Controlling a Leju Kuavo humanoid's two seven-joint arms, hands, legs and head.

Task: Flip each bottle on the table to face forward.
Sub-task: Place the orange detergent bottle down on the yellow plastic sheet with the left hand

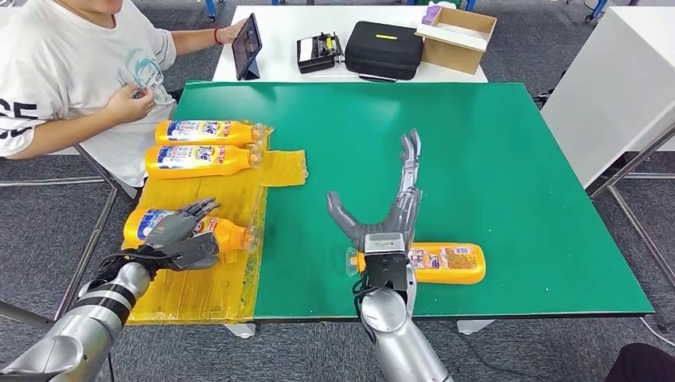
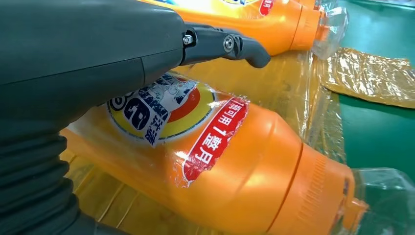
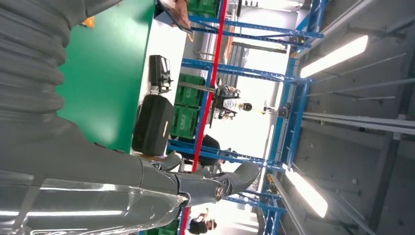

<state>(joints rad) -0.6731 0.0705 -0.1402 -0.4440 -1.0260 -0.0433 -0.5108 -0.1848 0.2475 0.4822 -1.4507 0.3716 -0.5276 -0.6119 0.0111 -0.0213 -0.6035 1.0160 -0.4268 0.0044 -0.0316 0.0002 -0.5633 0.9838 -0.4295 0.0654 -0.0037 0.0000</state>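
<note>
Two orange detergent bottles (image 1: 208, 131) (image 1: 203, 160) lie side by side, blue labels up, at the far end of a yellow plastic sheet (image 1: 207, 290). A third bottle (image 1: 232, 235) (image 2: 235, 161) lies nearer on the sheet, front label up and cap to the right. My left hand (image 1: 179, 235) is over its middle, with its fingers (image 2: 230, 45) spread and lifted off the bottle. A fourth bottle (image 1: 447, 263) lies on the green table (image 1: 493, 159) near the front edge. My right hand (image 1: 394, 215) stands over its cap end, open, fingers stretched forward.
A person in a white T-shirt (image 1: 64, 72) sits at the table's far left corner, one hand on a tablet (image 1: 247, 44). Behind, a white table carries a black case (image 1: 384, 49), a small device (image 1: 318, 52) and a cardboard box (image 1: 458, 36). Another white table (image 1: 613, 87) stands to the right.
</note>
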